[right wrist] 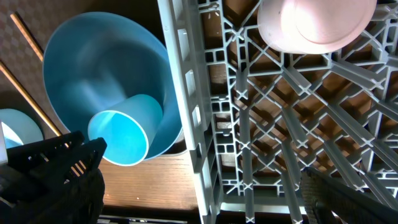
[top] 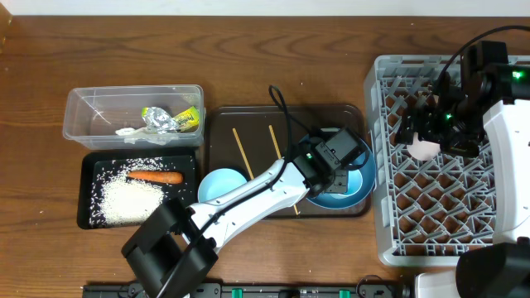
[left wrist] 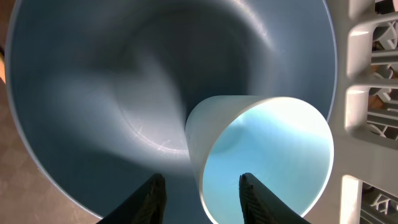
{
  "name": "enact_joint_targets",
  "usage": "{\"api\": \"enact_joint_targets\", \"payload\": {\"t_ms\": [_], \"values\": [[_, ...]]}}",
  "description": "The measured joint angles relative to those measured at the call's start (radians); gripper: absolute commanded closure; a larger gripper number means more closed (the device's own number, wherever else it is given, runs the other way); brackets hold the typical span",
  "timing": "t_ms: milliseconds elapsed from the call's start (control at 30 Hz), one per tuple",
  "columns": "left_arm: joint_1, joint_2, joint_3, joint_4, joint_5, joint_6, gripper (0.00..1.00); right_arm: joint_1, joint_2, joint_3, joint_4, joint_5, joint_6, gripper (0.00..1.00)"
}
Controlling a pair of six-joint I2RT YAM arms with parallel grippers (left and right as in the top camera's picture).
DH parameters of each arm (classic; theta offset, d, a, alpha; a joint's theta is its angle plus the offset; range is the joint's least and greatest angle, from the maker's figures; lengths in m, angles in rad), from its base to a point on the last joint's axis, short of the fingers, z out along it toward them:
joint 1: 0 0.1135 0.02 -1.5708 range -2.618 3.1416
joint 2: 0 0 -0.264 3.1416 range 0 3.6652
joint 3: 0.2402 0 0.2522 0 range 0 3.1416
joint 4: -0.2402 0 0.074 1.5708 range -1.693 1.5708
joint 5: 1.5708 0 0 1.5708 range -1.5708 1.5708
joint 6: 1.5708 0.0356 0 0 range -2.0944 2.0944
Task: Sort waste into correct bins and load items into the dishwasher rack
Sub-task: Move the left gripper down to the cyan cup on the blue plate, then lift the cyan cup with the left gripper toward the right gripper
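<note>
A small light blue cup (left wrist: 267, 155) lies on its side inside the deep round blue plate (left wrist: 93, 93) at the right end of the brown serving tray (top: 248, 120). My left gripper (left wrist: 202, 186) stands partly open astride the cup's rim, one finger inside the cup and one outside. Neither finger visibly touches the wall. The pink cup (top: 425, 150) rests in the grey dishwasher rack (top: 377, 165). My right gripper (top: 426, 132) hangs open just above it, empty. Two chopsticks (top: 243, 153) and a pale blue bowl (top: 222, 184) lie on the serving tray.
The clear tub (top: 79, 124) at the back left holds a white napkin (top: 128, 130) and a shiny wrapper (top: 174, 120). The black tray (top: 87, 194) in front of it holds rice (top: 128, 201) and an orange carrot (top: 155, 176). The rack's wall (right wrist: 186, 112) stands right beside the blue plate.
</note>
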Motion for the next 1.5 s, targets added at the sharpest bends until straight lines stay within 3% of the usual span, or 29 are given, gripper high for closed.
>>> {"api": "enact_joint_targets", "payload": {"t_ms": [267, 367, 533, 667, 1000, 1133, 1300, 1500], "values": [[0.0, 0.039, 0.0, 0.0, 0.0, 0.0, 0.58, 0.0, 0.0, 0.0, 0.003, 0.0, 0.0, 0.01], [0.0, 0.043, 0.0, 0.0, 0.0, 0.0, 0.63, 0.0, 0.0, 0.0, 0.003, 0.0, 0.0, 0.01], [0.0, 0.042, 0.0, 0.001, 0.0, -0.008, 0.87, 0.0, 0.0, 0.0, 0.003, 0.0, 0.0, 0.01], [0.0, 0.042, 0.0, 0.001, 0.0, -0.003, 0.93, 0.0, 0.0, 0.0, 0.003, 0.0, 0.0, 0.01], [0.04, 0.03, 0.0, -0.021, 0.005, -0.003, 0.94, 0.0, 0.0, 0.0, 0.009, 0.0, 0.0, 0.01], [0.13, -0.066, -0.006, -0.054, 0.016, 0.018, 0.94, 0.0, 0.0, 0.0, 0.002, 0.0, -0.002, 0.01], [0.267, -0.306, -0.008, -0.049, 0.096, 0.124, 0.94, 0.0, 0.0, -0.001, -0.029, 0.0, -0.016, 0.01], [0.47, -0.53, -0.008, -0.025, 0.41, 0.249, 0.94, 0.0, 0.0, -0.003, -0.036, -0.076, -0.109, 0.01]]}}
